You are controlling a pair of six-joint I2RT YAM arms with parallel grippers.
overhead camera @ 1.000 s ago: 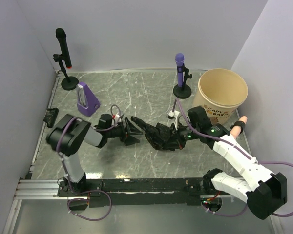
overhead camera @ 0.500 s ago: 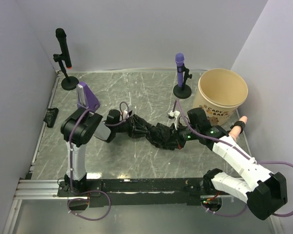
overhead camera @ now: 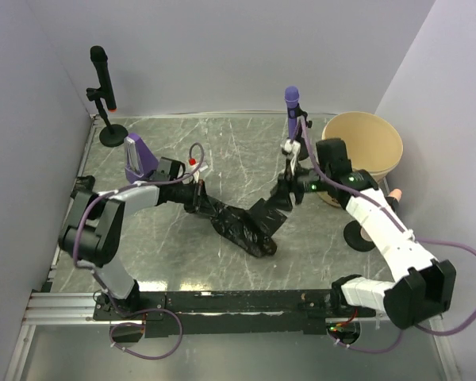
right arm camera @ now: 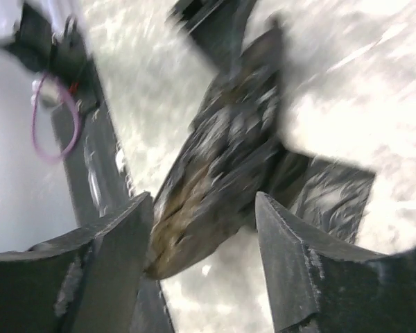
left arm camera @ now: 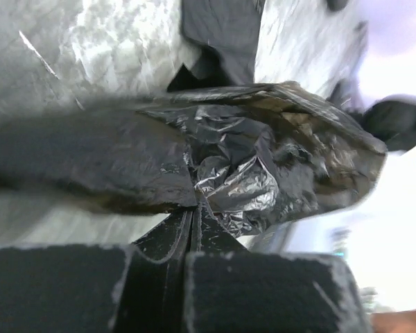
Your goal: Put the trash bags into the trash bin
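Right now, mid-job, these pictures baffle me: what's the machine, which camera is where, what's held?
Two robot arms with two-finger grippers. The wide picture looks down from above and behind them; the other two come from a camera on each wrist. On the grey marbled table lie crinkly black plastic trash bags; a round tan bucket stands far right, with a purple microphone, a black microphone and a purple wedge-shaped object. The left gripper is shut on the bags' end. The right gripper is open at the other end, gripping nothing.
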